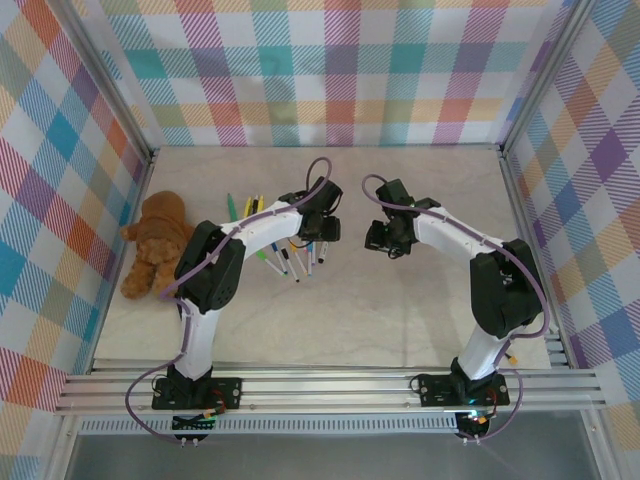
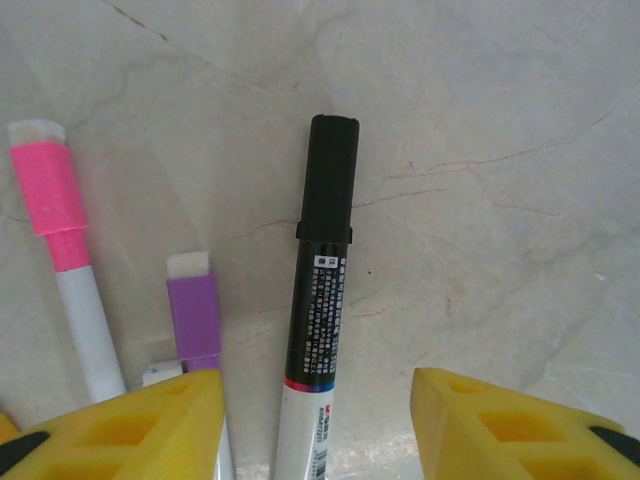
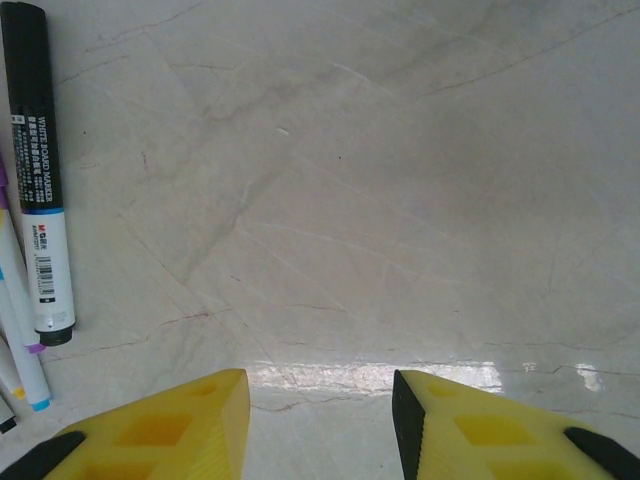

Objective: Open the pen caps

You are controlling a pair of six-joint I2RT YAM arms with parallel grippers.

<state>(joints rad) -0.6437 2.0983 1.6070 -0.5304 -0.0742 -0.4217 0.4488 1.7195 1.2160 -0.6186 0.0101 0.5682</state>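
your left gripper (image 2: 315, 400) has its yellow fingers (image 2: 130, 430) partly apart, astride the barrel of the fat black whiteboard marker (image 2: 318, 300) without touching it. the marker's black plastic cap (image 2: 330, 175) points to 12 o'clock. at 9 o'clock lie two thin white pens, one with a pink cap (image 2: 48, 190) and one with a purple cap (image 2: 193, 318). bare marble-look tabletop (image 2: 500, 200) runs from 1 to 4 o'clock. your right gripper (image 3: 318, 385) is part open and empty over bare table. at its 10 o'clock the barrel reads "white board marker".
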